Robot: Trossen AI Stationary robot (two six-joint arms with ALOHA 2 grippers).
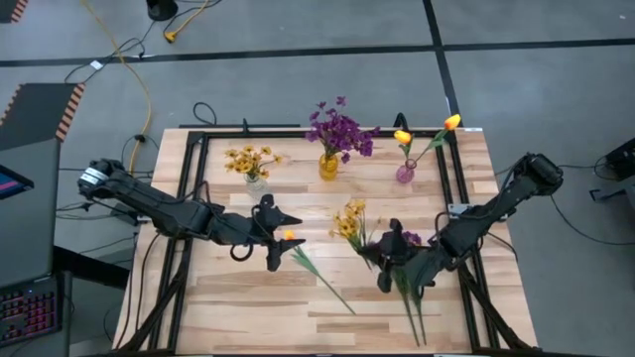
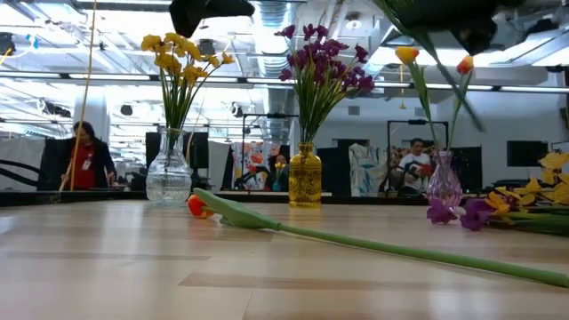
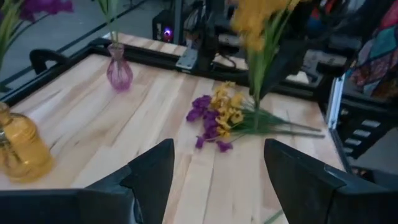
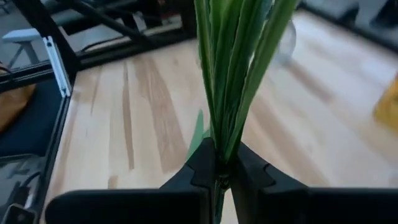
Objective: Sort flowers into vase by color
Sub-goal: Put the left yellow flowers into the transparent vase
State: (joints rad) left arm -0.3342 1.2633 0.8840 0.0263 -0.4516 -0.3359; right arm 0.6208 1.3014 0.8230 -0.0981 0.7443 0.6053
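Left gripper [image 1: 281,238] spread wide above fallen orange tulip [image 1: 289,236], right gripper [image 4: 219,163] clamping yellow bunch's stems [image 4: 233,81], right of centre.

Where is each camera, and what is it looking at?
High view: above the table, looking straight down; both arms show, left tool open over the loose tulip.
Low view: at table height, looking across at three vases; only dark arm parts up top.
Left wrist view: on the left arm, past its open fingers, toward the flower pile.
Right wrist view: on the right arm; its tool pinches green stems.
Shared: high and low views both show the yellow vase.
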